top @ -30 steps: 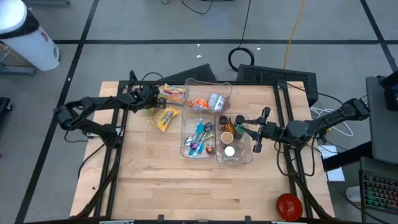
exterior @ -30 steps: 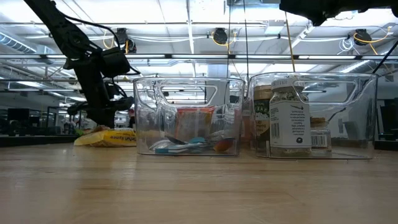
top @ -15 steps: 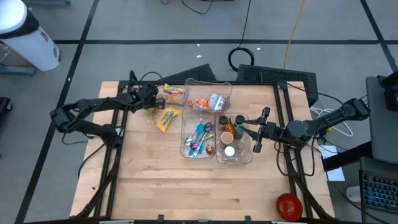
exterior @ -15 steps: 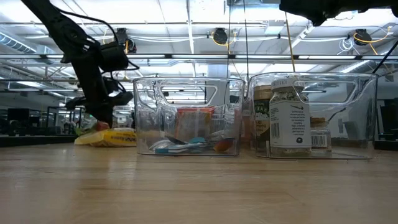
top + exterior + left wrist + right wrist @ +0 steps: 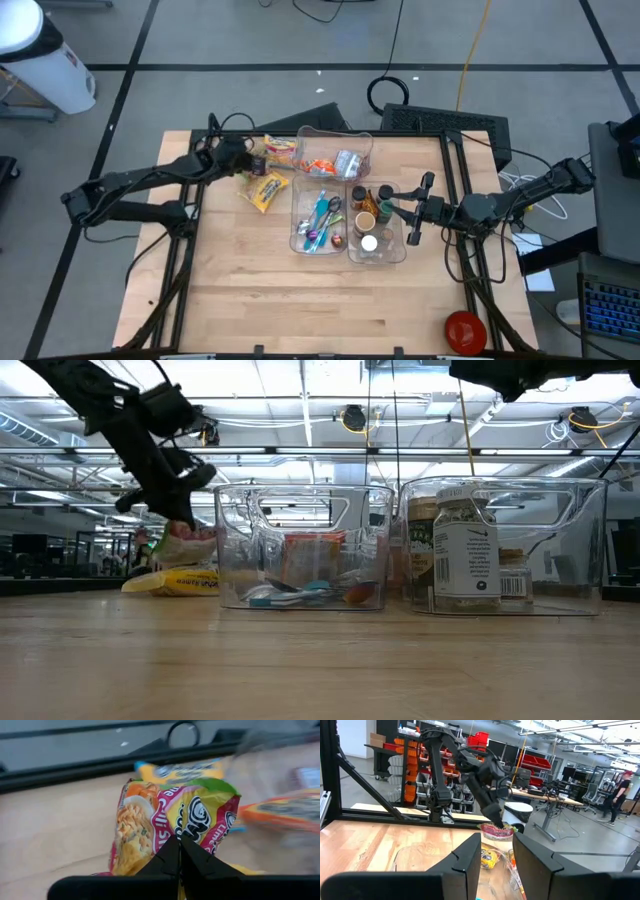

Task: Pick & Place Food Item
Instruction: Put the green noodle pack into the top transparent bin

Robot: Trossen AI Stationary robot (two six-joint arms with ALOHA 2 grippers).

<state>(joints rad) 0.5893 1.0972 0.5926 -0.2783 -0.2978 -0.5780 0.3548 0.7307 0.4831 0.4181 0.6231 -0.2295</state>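
Observation:
My left gripper is shut on a noodle packet printed in yellow, pink and green. It holds the packet in the air at the table's far left, also seen in the low view. A yellow snack packet lies flat on the table just below it. Another yellow-orange packet lies beside the far clear bin. My right gripper is open and empty, hovering by the right edge of the jar bin. My left gripper pinches the noodle packet between its two shut fingers, at the packet's edge nearest the wrist. The fingers slant down from the table's left. The packet hangs below and ahead of the fingers, lifted clear of the table.
Three clear bins stand mid-table: the far one with packets, the left one with utensils, and the right one with jars. A red bowl sits at the near right corner. Bare wood lies toward the near edge.
My left gripper has gone up, now shut on the noodle packet. The packet was low by the yellow packet on the table and now hangs clear above it. My right arm has kept still.

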